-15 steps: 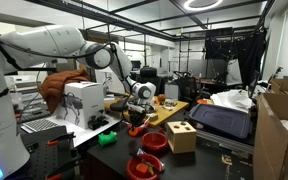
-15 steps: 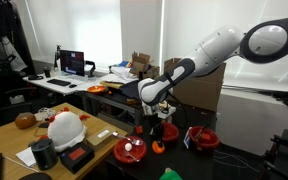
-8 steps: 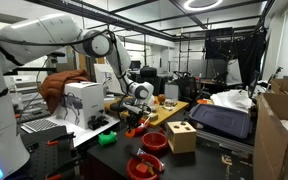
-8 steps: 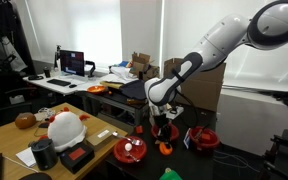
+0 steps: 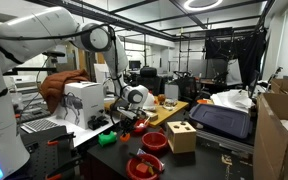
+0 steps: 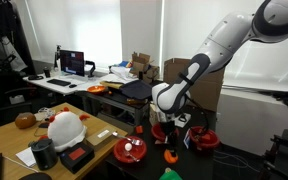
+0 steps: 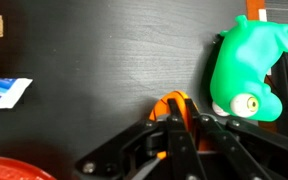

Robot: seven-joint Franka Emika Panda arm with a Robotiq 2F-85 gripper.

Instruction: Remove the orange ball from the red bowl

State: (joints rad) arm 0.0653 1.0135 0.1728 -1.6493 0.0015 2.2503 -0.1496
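Note:
My gripper is shut on the orange ball, which shows between the fingers low over the black tabletop. In an exterior view the gripper holds the ball just above the table, in front of the small red bowl and clear of it. In an exterior view the gripper hangs low beside that bowl. The inside of the bowl is visible.
A green toy lies close to the right of the ball. A wider red bowl holds white items, and another red bowl stands nearby. A wooden box, a white rounded thing and a blue-white packet are also on the tables.
My gripper has moved away from above the small red bowl, carrying the orange ball with it.

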